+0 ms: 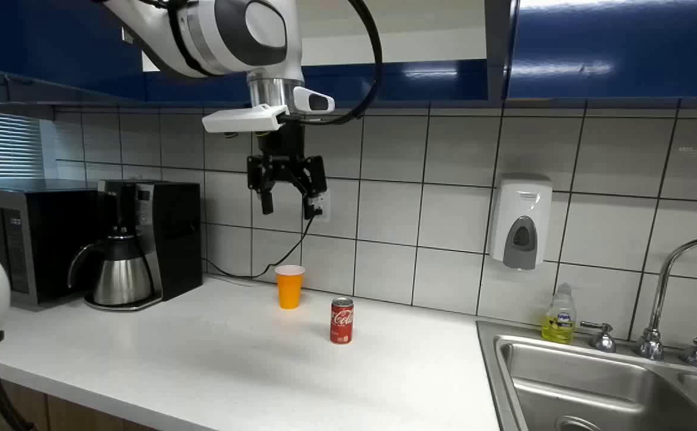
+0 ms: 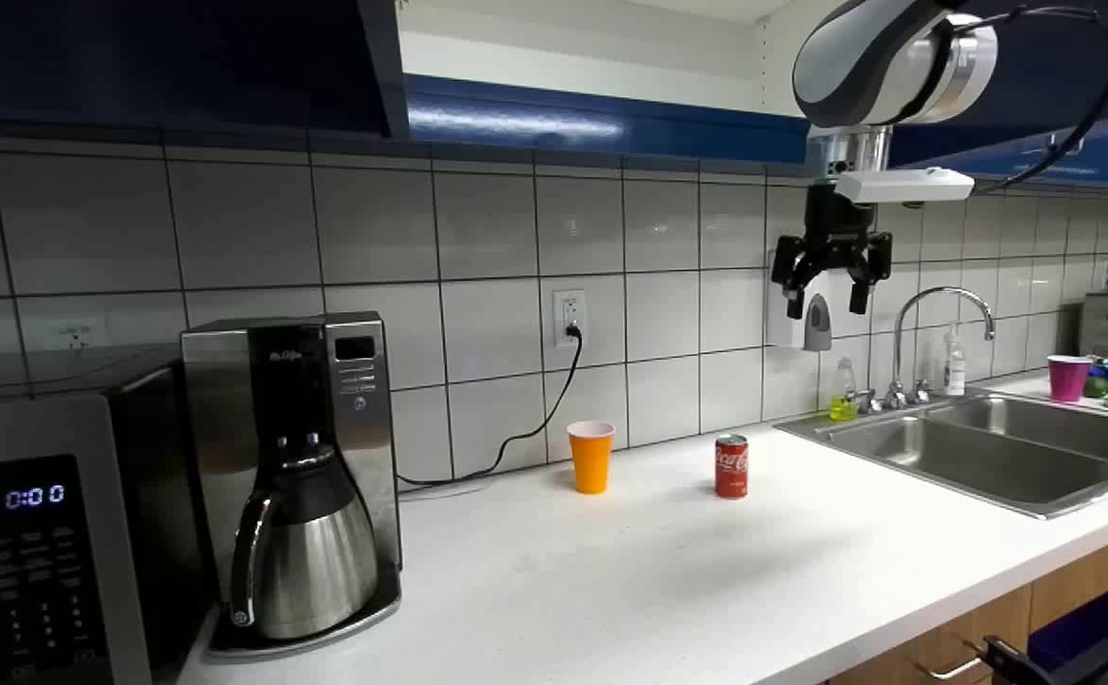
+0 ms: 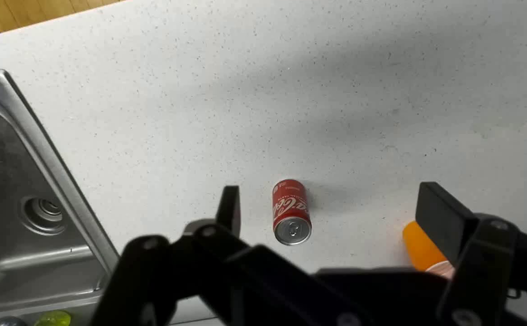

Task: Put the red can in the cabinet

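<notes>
The red can (image 1: 341, 321) stands upright on the white counter in both exterior views (image 2: 731, 466). In the wrist view the can (image 3: 291, 210) shows its pale metal top, between the two fingers in the picture and nearer the left finger. My gripper (image 1: 289, 208) is open and empty, pointing down, well above the counter; it also shows in an exterior view (image 2: 826, 303) and in the wrist view (image 3: 329, 208). It touches nothing. The cabinet (image 2: 601, 124) hangs on the wall above, with glossy dark blue fronts and an open section showing its white interior. The arm partly covers that opening (image 1: 420, 81).
An orange cup (image 1: 289, 287) stands beside the can, towards the coffee maker (image 1: 145, 239) and microwave (image 2: 40, 533). A sink (image 1: 489, 359) with a faucet (image 1: 659, 299) lies on the other side. A soap dispenser (image 1: 522, 221) hangs on the tiled wall. A cord (image 2: 554, 409) runs along the wall.
</notes>
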You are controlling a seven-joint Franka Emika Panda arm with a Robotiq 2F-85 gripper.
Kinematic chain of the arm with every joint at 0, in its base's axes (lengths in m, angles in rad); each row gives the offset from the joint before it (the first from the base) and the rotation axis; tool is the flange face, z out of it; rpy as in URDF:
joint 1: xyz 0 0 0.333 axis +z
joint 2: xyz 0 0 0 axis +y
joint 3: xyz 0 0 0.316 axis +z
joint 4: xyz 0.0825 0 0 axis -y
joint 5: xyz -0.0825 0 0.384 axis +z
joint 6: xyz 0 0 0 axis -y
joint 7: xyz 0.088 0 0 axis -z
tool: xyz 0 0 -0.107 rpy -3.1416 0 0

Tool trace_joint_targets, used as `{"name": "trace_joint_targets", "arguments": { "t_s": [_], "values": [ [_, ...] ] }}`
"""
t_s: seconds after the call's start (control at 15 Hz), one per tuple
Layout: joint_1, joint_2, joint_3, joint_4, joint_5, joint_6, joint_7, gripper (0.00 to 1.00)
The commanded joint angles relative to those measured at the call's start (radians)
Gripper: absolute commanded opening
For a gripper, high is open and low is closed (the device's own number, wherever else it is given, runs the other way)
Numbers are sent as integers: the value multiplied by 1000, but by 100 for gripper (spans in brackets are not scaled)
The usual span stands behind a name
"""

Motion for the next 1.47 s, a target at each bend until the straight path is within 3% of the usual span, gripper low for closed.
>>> {"name": "trace_joint_targets", "arguments": {
  "t_s": [0.0,0.4,0.67,1.4],
  "values": [
    [-1,1,1,2,1,-3,-1,100],
    [-1,1,1,2,1,-3,-1,100],
    [-3,67,-4,20,1,63,3,100],
    [1,458,-19,57,11,377,-2,100]
  ]
}}
